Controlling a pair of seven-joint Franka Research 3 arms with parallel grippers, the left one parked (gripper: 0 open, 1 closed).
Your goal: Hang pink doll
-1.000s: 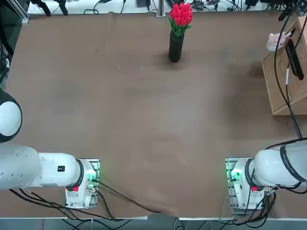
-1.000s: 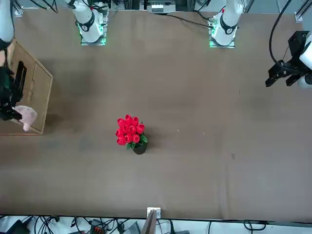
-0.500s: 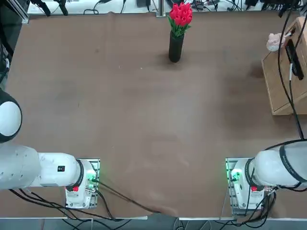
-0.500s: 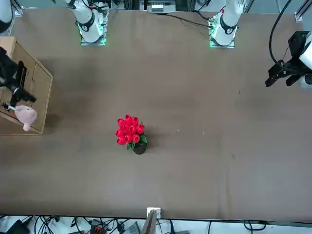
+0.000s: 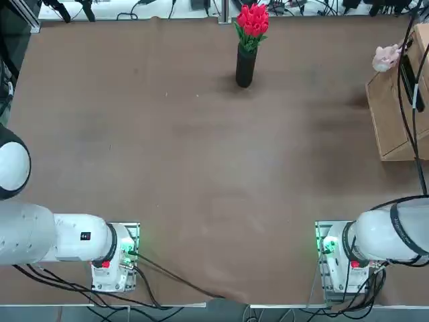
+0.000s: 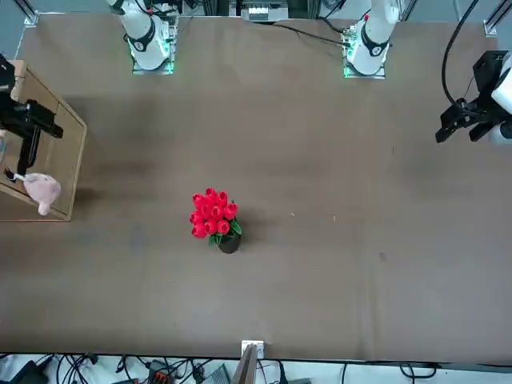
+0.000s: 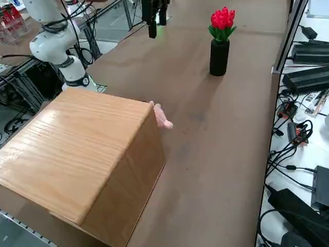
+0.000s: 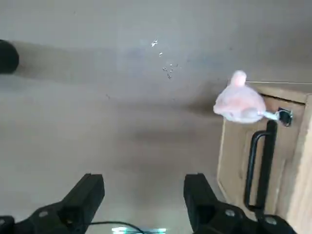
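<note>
Standing on the brown table (image 5: pixel 214 154): wooden cabinet (image 7: pixel 77 149), unmoved since the earlier frames. Right gripper (image 8: pixel 145 181) now farther back from the doll; fingers wide open, nothing between them. Black handle (image 8: pixel 263 165) on cabinet front. Pink doll (image 8: pixel 240 102) hanging by its pale loop from the small dark hook (image 8: pixel 285 117), beside the handle.

This looks like a robot lab, because white robot arms (image 5: pixel 74 238) are fixed to the edge of a big brown table (image 5: pixel 201 154), with lots of black cords (image 7: pixel 290 149) and black boxes (image 7: pixel 308 80) on a white top (image 7: pixel 280 226) and metal bars (image 6: pixel 245 364) close by
</note>
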